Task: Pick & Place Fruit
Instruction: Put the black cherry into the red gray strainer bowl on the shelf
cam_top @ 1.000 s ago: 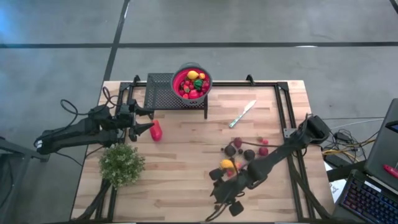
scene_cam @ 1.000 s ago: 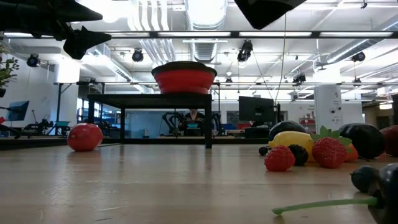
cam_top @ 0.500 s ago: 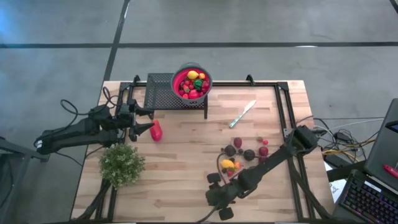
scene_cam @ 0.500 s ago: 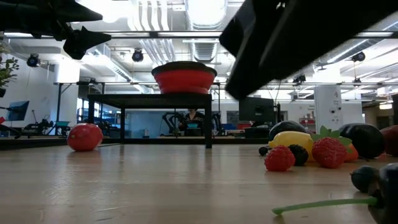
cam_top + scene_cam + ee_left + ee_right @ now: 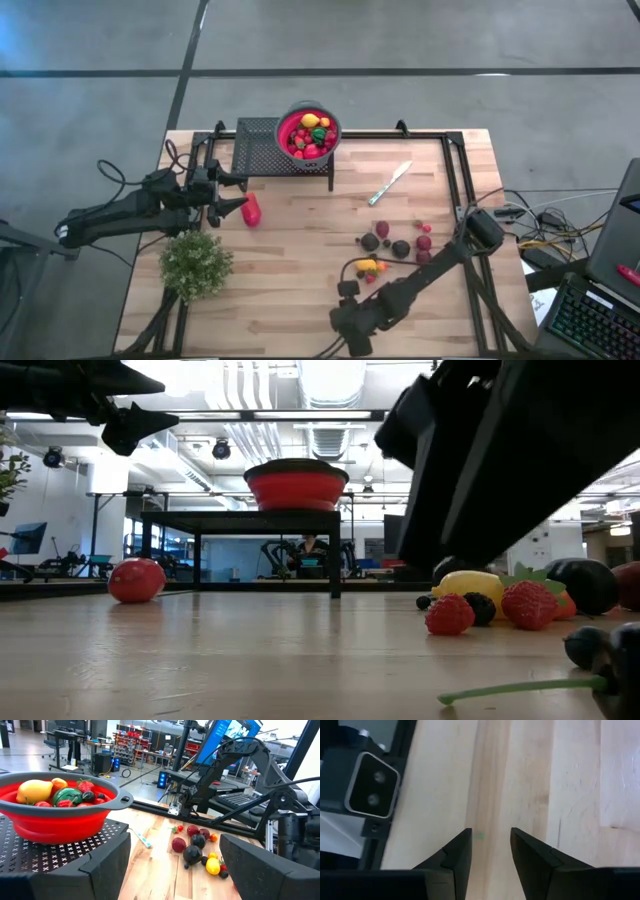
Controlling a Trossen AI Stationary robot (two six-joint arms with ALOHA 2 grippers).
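Several small loose fruits lie on the wooden table right of centre; they also show in the low view and the left wrist view. A larger red piece rests on the table at the left. More fruit fills a red bowl on a black mesh stand. My right gripper hangs near the table's near edge, tilted down, open over bare wood. My left gripper waits open and level high above the red piece.
A silver knife lies behind the loose fruits. A bushy green plant stands near my left arm. A small camera box sits at the table's near edge by my right gripper. A green stem lies near that edge.
My right gripper has come down, rolling its wrist as it went. Its arm now fills the upper right of the low view. The fruits have stayed where they were.
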